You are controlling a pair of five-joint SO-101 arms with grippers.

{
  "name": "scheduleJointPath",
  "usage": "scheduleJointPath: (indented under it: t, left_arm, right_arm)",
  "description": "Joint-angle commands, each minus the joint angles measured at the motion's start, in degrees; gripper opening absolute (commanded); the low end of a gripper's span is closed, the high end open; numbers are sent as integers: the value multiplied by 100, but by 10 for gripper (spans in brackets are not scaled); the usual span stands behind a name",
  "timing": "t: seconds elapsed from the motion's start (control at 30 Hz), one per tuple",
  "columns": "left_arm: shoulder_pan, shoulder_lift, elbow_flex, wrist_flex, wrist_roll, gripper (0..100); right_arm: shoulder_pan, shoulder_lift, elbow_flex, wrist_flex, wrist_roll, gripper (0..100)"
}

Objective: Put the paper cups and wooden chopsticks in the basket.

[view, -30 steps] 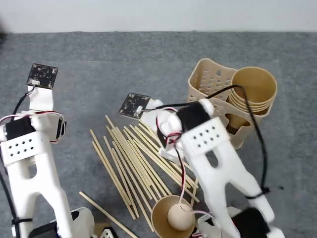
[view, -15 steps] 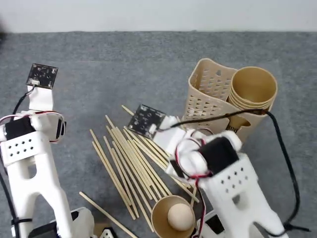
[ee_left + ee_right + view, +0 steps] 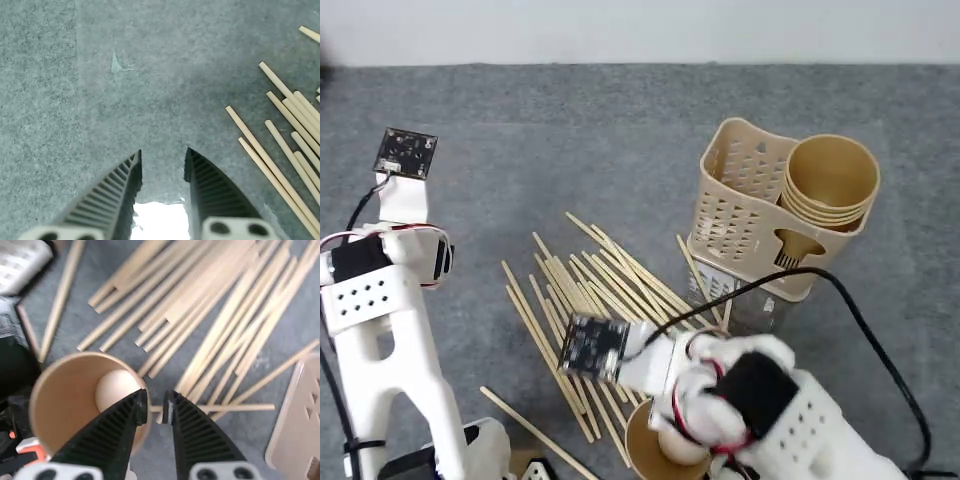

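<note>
The right arm (image 3: 760, 400) has swung back from the basket (image 3: 740, 215) toward the near edge of the grey carpet (image 3: 570, 130), uncovering the part of the chopstick pile it was hiding. It now hangs over the loose paper cup (image 3: 70, 405). The right gripper (image 3: 155, 407) has its jaws a narrow slit apart, right at that cup's rim, and they grasp nothing. A pale round ball (image 3: 115, 390) lies inside the cup.

The left arm (image 3: 380, 290) has not moved. The left gripper (image 3: 162, 162) is parted and empty above bare carpet, with the nearest chopstick ends off to one side.

A stack of paper cups (image 3: 830, 175) already stands in one compartment of the basket. The wooden chopsticks (image 3: 590, 300) lie fanned on the carpet between the two arms, none of them in the basket. So this retreat looks like a switch of target to the last cup. The ball inside adds weight on one side, so a pinch on the thin rim may tip it.
</note>
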Motion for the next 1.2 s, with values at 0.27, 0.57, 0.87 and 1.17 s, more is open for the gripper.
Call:
scheduleJointPath:
  t: [0.27,0.57,0.87,1.17]
  left_arm:
    - [-26,-44,224,-492,0,142]
    - [-26,-44,215,-484,0,142]
    - [-26,-44,215,-492,0,142]
    - [-18,-44,215,-510,0,142]
  right_arm:
    - [-558,-224,237,259,-141,94]
    - [251,312,281,251,492,95]
    - [233,936,88,242,484,95]
    - [233,1015,484,145,536,90]
